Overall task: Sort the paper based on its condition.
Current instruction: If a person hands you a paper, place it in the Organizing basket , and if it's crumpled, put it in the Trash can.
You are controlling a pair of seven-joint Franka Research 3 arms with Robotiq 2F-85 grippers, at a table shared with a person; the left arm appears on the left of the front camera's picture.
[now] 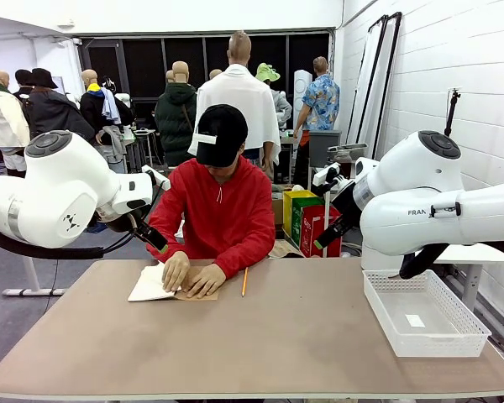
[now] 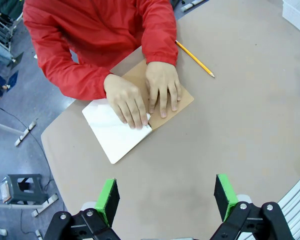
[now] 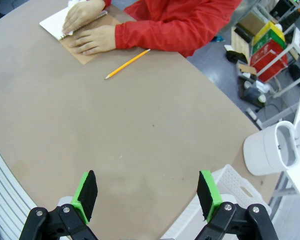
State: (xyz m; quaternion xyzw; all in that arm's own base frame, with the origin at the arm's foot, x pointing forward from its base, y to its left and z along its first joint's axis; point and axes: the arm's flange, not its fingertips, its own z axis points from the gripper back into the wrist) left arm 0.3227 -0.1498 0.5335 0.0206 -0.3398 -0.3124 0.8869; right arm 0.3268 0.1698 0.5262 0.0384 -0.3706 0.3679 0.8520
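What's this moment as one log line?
left gripper open | right gripper open | person's hands on brown-covered white-paged notebook | yellow pencil beside it

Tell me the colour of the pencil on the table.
The pencil is yellow-orange, clearest in the right wrist view.

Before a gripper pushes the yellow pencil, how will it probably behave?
The pencil looks thin and light, so it should slide easily on the smooth table. It is long and slim, so an off-centre push may spin or roll it.
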